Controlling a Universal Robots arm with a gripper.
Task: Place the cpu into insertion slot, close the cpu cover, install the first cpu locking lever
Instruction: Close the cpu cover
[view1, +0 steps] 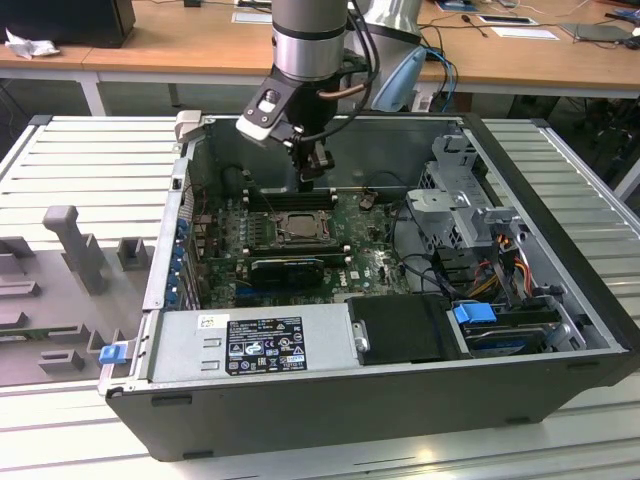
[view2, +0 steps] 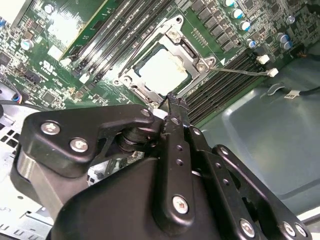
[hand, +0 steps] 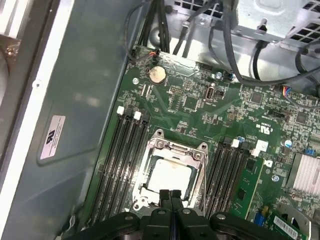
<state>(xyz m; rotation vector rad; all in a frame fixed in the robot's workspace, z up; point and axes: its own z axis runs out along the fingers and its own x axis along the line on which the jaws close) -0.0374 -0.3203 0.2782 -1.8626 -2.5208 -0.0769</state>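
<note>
- cpu (hand: 169, 175): thin square chip with its pale silver-beige face up. It lies flat, seated in the insertion slot and square to its sides.
- insertion slot (view1: 297, 228): square socket with a silver metal surround, mounted flat on the green circuit board (hand: 200, 107) and occupied by the chip.
- cpu cover (hand: 176, 148): flat silver frame plate with a central window, lying flat over the slot. In both wrist views the chip's face shows through the window.
</note>
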